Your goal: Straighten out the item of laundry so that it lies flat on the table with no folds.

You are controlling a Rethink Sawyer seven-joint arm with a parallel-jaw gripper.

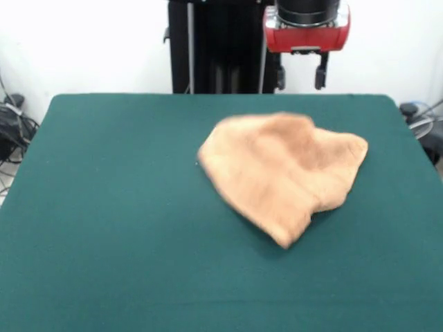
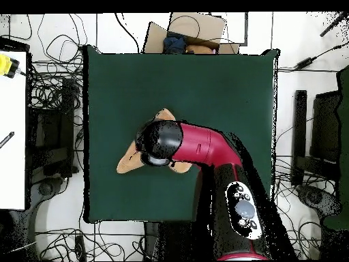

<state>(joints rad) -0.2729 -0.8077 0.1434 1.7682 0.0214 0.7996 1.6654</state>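
Observation:
The tan-orange towel [image 1: 284, 169] lies crumpled on the green table [image 1: 104, 207], right of centre, with folds and a pointed corner toward the camera. My gripper [image 1: 301, 76] hangs open and empty high above the towel, not touching it. In the overhead view the red arm's black wrist [image 2: 160, 143] covers most of the towel [image 2: 128, 162]. Only the towel's corners stick out to the left of, above and below the wrist, and the fingers are hidden. The table [image 2: 218, 89] spreads wide around the towel.
The black pedestal [image 1: 214, 45] stands behind the table's far edge. A cardboard box [image 2: 194, 31] sits beyond the table's top edge in the overhead view. Cables lie on the floor all round. A white bench [image 2: 12, 123] is at the left and black equipment [image 2: 320, 136] at the right.

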